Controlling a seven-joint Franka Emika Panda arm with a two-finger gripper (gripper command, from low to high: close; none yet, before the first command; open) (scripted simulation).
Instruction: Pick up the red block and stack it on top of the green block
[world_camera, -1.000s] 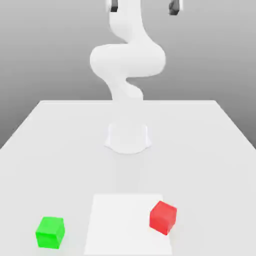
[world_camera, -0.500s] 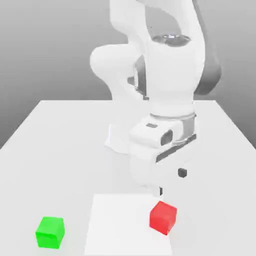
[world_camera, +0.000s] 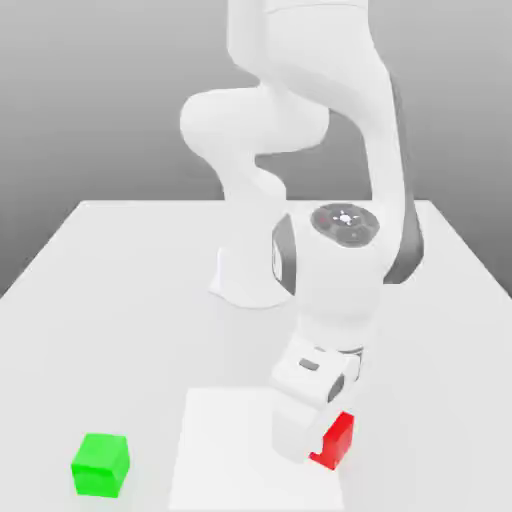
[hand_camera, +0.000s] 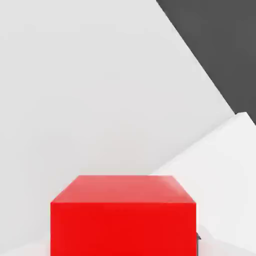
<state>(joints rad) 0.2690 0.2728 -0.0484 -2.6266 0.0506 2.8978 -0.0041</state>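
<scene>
The red block (world_camera: 338, 440) sits on the table toward the exterior view's right, near the front edge. My gripper (world_camera: 312, 435) has come down right onto it, and the white hand hides most of the cube. In the hand view the red block (hand_camera: 122, 215) is very near and looms large. The green block (world_camera: 100, 464) rests alone at the front on the exterior view's left, well apart from the hand and the red cube.
A brighter white square patch (world_camera: 230, 450) marks the table (world_camera: 120, 300) under and beside the red block. The arm's base (world_camera: 250, 280) stands mid-table behind it. Open table lies between the two cubes.
The arm swung down from high above the table. The hand now sits low over the red block and covers most of it. Neither cube has moved.
</scene>
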